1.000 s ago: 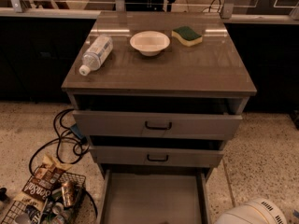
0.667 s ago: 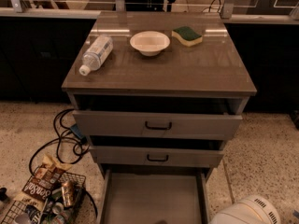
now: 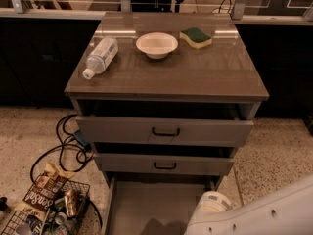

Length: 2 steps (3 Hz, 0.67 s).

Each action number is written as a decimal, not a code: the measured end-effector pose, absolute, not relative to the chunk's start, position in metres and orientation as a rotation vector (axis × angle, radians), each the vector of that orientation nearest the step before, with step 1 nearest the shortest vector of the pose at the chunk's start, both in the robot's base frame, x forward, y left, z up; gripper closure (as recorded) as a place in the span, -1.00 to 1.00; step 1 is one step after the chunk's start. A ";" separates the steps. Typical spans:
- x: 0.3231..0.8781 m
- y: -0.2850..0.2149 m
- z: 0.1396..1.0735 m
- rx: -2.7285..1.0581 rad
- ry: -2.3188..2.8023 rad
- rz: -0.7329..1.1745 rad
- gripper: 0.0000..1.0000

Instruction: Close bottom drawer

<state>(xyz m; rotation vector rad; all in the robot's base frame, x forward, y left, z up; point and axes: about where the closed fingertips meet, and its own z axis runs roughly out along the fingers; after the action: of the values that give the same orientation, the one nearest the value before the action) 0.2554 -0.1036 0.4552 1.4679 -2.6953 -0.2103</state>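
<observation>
The bottom drawer [image 3: 146,204] is pulled far out of the grey cabinet. Its plain grey tray shows at the bottom edge of the camera view, and its front and handle are cut off below the frame. Above it are the middle drawer [image 3: 165,164] and the top drawer [image 3: 165,130], each with a black handle, both standing slightly out. My white arm [image 3: 254,212] reaches in from the bottom right, over the tray's right side. The gripper is out of view, below the frame.
On the cabinet top [image 3: 195,72] lie a plastic bottle [image 3: 100,56], a white bowl [image 3: 157,44] and a yellow-green sponge [image 3: 195,37]. On the floor at the left are black cables [image 3: 63,146] and a wire basket [image 3: 46,212] with cans and a snack bag.
My white arm has moved further into view from the bottom right, down and to the left over the open tray. The drawers have not moved.
</observation>
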 end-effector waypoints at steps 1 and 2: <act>0.256 -0.094 0.417 1.421 -2.659 -0.216 -1.00; 0.248 -0.082 0.379 1.362 -2.651 -0.245 -1.00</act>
<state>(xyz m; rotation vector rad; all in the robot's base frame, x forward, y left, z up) 0.2479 -0.0821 0.3794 1.3616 -2.6508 -0.2447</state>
